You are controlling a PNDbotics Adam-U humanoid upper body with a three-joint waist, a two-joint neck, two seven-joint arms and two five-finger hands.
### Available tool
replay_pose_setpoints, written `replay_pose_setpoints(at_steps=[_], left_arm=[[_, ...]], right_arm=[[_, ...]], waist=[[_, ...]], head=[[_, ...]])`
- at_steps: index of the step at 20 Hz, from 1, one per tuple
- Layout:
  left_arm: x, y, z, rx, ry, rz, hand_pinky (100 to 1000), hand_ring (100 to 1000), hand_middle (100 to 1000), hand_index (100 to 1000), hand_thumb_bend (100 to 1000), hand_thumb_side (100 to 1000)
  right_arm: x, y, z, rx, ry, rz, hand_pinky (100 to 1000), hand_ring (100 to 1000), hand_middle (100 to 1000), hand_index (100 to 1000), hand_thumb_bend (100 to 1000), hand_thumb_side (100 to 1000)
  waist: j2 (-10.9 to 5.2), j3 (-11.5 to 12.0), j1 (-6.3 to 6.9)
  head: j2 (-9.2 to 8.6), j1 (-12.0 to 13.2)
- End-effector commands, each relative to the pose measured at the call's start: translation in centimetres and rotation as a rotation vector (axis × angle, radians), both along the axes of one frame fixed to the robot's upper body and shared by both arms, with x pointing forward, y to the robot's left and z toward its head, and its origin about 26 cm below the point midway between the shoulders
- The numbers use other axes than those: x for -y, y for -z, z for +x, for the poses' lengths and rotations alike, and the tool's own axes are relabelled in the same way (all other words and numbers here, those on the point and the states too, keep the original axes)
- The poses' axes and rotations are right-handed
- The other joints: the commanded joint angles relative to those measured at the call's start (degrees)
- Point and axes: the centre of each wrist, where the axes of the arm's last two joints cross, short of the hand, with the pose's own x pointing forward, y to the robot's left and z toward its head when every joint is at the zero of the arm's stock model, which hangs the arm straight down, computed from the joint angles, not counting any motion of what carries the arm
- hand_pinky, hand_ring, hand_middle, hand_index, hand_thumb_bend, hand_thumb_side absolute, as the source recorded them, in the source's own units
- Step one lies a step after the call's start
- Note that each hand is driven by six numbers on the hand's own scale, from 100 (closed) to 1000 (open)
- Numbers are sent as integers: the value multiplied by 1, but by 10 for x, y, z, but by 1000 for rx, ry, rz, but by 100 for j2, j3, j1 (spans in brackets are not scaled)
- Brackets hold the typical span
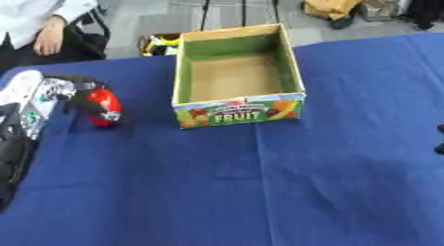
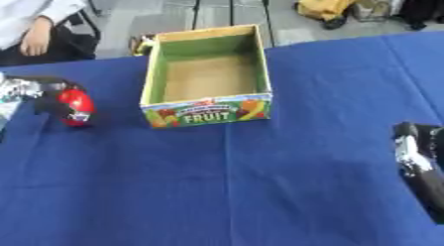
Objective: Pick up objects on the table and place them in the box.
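Observation:
A red rounded object (image 1: 103, 106) sits at the left of the blue table, just above or on the cloth. My left hand (image 1: 81, 93) reaches in from the left edge with its black fingers curled round the red object. An open cardboard box (image 1: 236, 71) with a green inner rim and a "FRUIT" label on its front stands upright at the middle back, and its brown floor is bare. My right hand (image 2: 418, 153) shows at the right edge, low and far from the box; its finger pose is unclear.
The blue tablecloth (image 1: 260, 180) covers the whole table. A yellow and black object (image 1: 160, 43) lies just behind the box off the table's far edge. A person sits at the far left, off the table.

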Motion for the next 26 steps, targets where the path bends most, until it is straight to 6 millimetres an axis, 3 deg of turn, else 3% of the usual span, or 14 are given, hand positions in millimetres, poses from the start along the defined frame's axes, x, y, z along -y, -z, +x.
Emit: replay_pose_setpoints(at_steps=[1, 8, 14, 19, 20, 26], left_arm=[[-12, -10, -3, 31, -35, -16, 229, 636, 918, 1000, 517, 594], [-18, -1, -3, -20, -85, 1, 215, 592, 903, 1000, 275, 370], [-22, 2, -2, -41, -115, -79, 263, 607, 960, 1000, 100, 235], [-20, -2, -2, 8, -125, -126, 247, 565, 918, 971, 100, 185], [-19, -3, -2, 22, -124, -131, 239, 558, 902, 911, 100, 174], [-12, -14, -3, 112, -104, -133, 213, 543, 849, 769, 100, 135]], right_arm=[[1, -9, -2, 30, -2, -8, 769, 586, 465, 688, 100, 775], [1, -9, -2, 33, 2, -5, 769, 587, 465, 688, 100, 777], [1, -8, -2, 30, 7, -3, 769, 587, 464, 685, 100, 773], [1, -8, -2, 29, 12, 1, 769, 586, 464, 684, 100, 768], [1, -8, -2, 28, 13, 2, 769, 586, 464, 684, 100, 766], [2, -7, -3, 25, 20, 8, 768, 585, 462, 683, 100, 758]], waist=[[-98, -6, -26], [-108, 10, -26], [-124, 35, -30], [-136, 33, -23], [-138, 36, -24], [-166, 52, -11]], head=[[-61, 26], [-55, 25], [-25, 4], [-3, 2], [1, -1], [51, -35]])
